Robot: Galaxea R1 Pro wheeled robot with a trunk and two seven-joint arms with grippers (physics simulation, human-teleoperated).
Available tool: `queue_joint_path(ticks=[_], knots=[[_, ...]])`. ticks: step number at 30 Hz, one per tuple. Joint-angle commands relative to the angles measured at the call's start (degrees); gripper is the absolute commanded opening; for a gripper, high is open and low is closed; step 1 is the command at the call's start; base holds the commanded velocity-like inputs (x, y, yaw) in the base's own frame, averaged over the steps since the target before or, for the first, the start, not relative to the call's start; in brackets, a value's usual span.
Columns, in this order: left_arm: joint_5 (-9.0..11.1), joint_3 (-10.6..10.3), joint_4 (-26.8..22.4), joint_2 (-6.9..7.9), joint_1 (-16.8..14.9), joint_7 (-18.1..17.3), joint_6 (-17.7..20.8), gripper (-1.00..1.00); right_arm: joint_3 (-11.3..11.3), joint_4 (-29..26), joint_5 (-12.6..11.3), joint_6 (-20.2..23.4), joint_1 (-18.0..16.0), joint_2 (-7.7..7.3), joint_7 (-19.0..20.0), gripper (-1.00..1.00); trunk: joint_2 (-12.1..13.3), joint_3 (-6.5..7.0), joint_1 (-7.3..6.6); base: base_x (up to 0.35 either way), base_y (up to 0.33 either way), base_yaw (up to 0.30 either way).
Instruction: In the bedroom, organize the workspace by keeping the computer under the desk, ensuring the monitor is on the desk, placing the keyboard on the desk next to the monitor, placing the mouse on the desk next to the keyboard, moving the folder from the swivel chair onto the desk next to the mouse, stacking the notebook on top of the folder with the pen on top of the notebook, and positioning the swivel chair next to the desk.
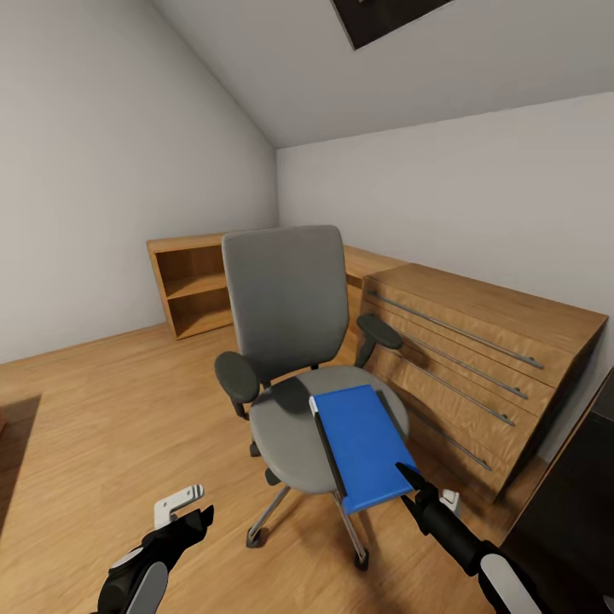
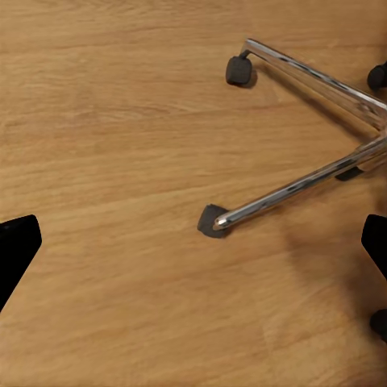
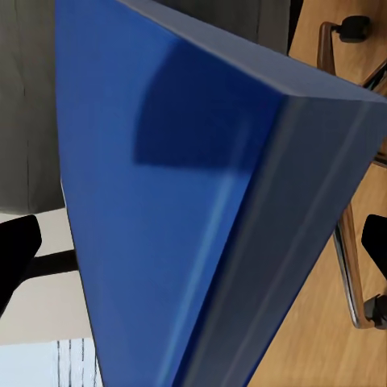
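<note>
Wood-floored bedroom: your spread, empty right gripper [image 1: 415,488] faces the stiff, light folder [image 1: 365,446] on the chair [image 1: 294,418]; pinch its near edge.

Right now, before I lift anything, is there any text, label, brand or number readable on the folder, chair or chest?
None. The folder is plain blue on every face in view.
The swivel chair shows plain grey upholstery, no brand or tag.
The light-wood chest bears only bar handles, no writing.
</note>
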Motion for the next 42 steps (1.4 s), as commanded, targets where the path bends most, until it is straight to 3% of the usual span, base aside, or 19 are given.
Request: queue_joint_path(ticks=[1, 3, 4, 19, 25, 33, 39, 42], knots=[[0.6, -0.1, -0.1, 0.06, 0.0, 0.6, 0.1, 1.0, -0.1, 0.0, -0.4, 0.5, 0.0, 0.02, 0.0, 1.0, 0.0, -0.06, -0.01, 0.0, 0.0, 0.0], [0.6, -0.1, -0.1, 0.06, 0.0, 0.6, 0.1, 1.0, -0.1, 0.0, -0.4, 0.5, 0.0, 0.0, 0.0, 1.0, 0.0, -0.06, -0.01, 0.0, 0.0, 0.0], [0.6, -0.1, -0.1, 0.06, 0.0, 0.6, 0.1, 1.0, 0.0, -0.1, -0.4, 0.7, 0.0, -0.04, 0.0, -1.0, 0.0, -0.06, -0.01, 0.0, 0.0, 0.0], [0.5, -0.2, 0.7, 0.06, 0.0, 0.6, 0.1, 1.0, 0.0, -0.2, -0.4, 0.7, 0.0, 0.03, 0.0, -1.0, 0.0, -0.06, -0.01, 0.0, 0.0, 0.0], [0.5, -1.9, 0.7, 0.09, 0.0, 0.6, 0.0, 1.0, 0.0, -0.2, -0.4, 0.7, 0.0, -0.04, -0.1, -1.0, 2.4, 1.02, -1.33, 0.0, 0.0, 0.0], [0.6, -1.9, 0.9, 0.46, 0.0, 0.6, 0.0, 1.0, 0.1, -2.2, -0.3, 0.5, 0.0, 0.01, 0.1, -1.0, 5.6, 2.46, -3.09, 0.0, 0.0, 0.0], [0.6, -1.9, 4.9, 0.39, 0.0, 0.7, -0.1, 1.0, 0.1, -2.9, -0.3, 0.5, 0.0, -0.11, 0.1, -1.0, 8.0, 3.54, -4.4, 0.0, 0.0, 0.0], [0.3, -2.1, 11.4, 0.29, -0.1, 0.8, -1.0, 1.0, 0.2, -4.8, 0.7, 0.5, 0.0, -0.09, 0.1, -1.0, 9.2, 4.07, -5.06, 0.0, 0.0, 0.0]])
